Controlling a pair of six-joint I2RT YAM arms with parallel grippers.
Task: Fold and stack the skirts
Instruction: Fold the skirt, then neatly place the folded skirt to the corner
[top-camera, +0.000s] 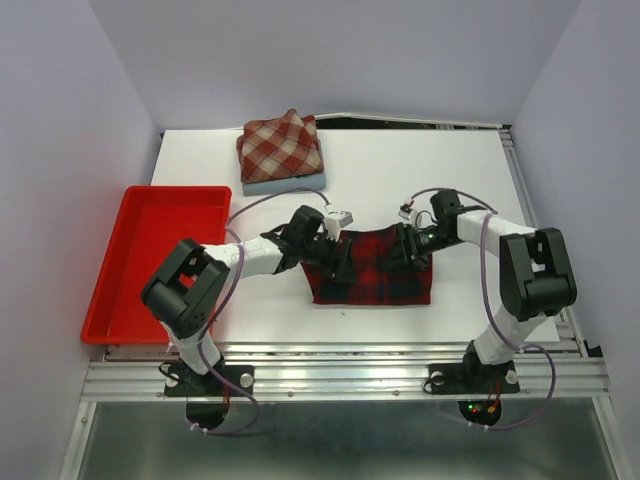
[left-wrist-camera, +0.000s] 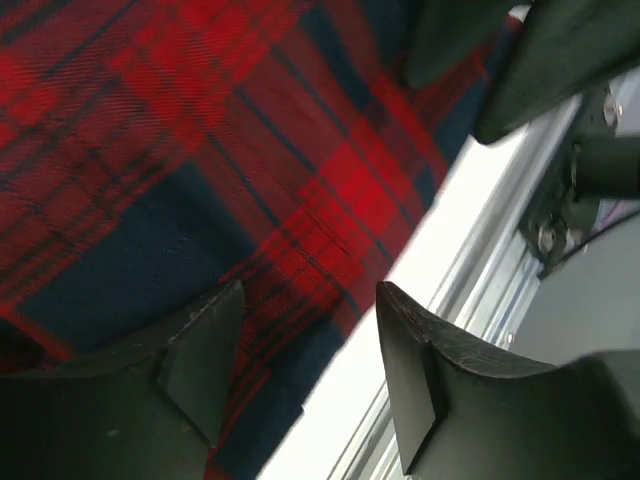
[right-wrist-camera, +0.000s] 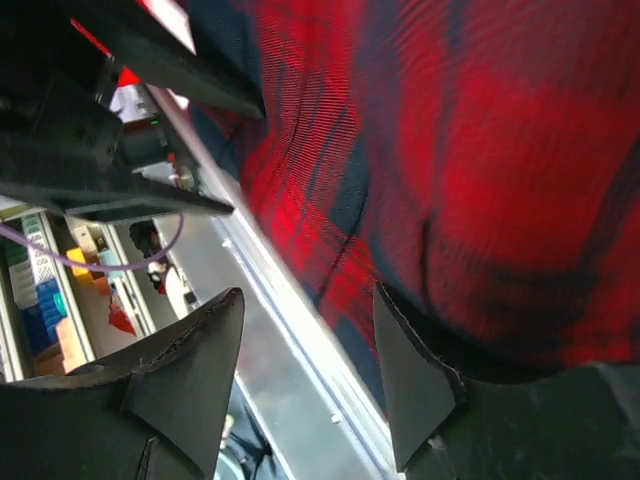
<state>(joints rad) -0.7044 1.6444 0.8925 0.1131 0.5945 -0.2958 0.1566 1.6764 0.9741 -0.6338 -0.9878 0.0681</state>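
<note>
The red and navy plaid skirt (top-camera: 375, 272) lies as a folded rectangle at the table's front middle. My left gripper (top-camera: 335, 256) hovers over its left part, open and empty; in the left wrist view (left-wrist-camera: 310, 350) the plaid cloth (left-wrist-camera: 200, 150) and its near edge lie under the spread fingers. My right gripper (top-camera: 406, 248) is over the skirt's upper right, open and empty (right-wrist-camera: 305, 375), with the plaid (right-wrist-camera: 480, 150) beside its right finger. The brick-red and cream check skirt (top-camera: 281, 145) lies folded on the light blue skirt (top-camera: 287, 185) at the back.
A red plastic tray (top-camera: 150, 255) sits at the left edge of the white table (top-camera: 420, 170). The metal rail (top-camera: 350, 355) runs along the front edge, close to the plaid skirt. The two grippers face each other a short way apart.
</note>
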